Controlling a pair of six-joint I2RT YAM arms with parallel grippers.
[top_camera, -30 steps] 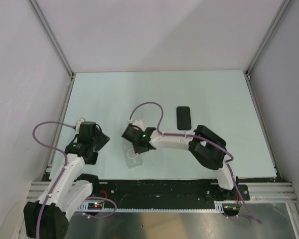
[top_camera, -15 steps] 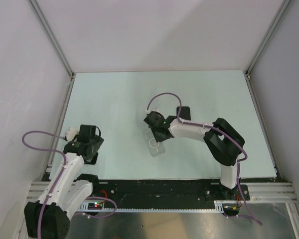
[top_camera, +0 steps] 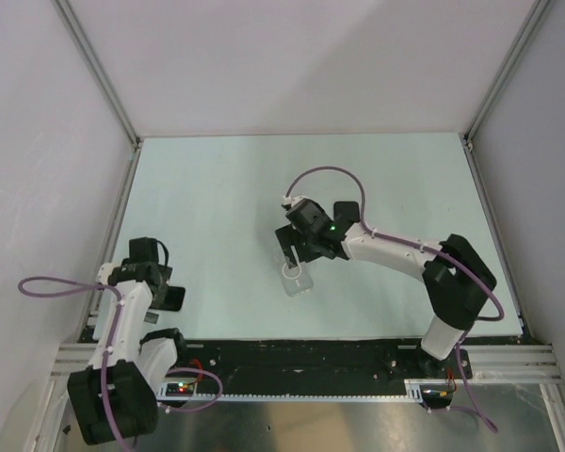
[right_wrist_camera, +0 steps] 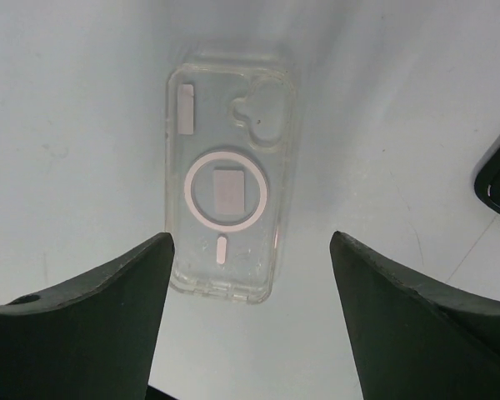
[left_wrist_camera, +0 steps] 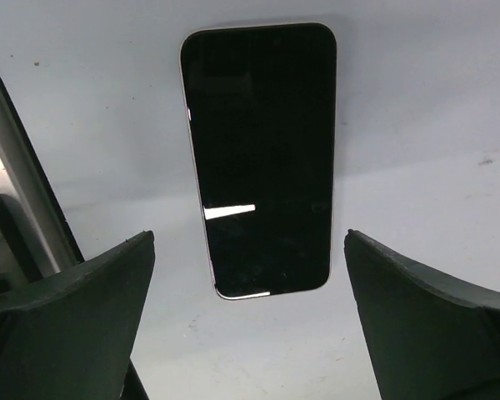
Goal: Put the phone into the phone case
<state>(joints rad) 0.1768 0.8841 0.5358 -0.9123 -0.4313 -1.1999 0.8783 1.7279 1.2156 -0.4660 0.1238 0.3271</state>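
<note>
The right claw point(right_wrist_camera: 248, 240) hangs over the middle of the desk point(top_camera: 207, 188) with its fingers wide apart and nothing between them. Just below it the phone case point(right_wrist_camera: 229, 208) lies flat, white ring and short white line showing, and neither finger touches it. The phone point(top_camera: 347, 209) lies on the desk just beyond the right arm, which partly hides it from above. Only its dark rounded corner shows at the right edge of the right wrist view, near the case but apart from it.

The left claw point(left_wrist_camera: 248, 235) sits back by the left edge, its fingers spread wide and holding nothing. A second dark-screened phone point(left_wrist_camera: 262, 150) with a pale rim lies flat ahead of it, untouched, beside a metal rail point(left_wrist_camera: 17, 192)
</note>
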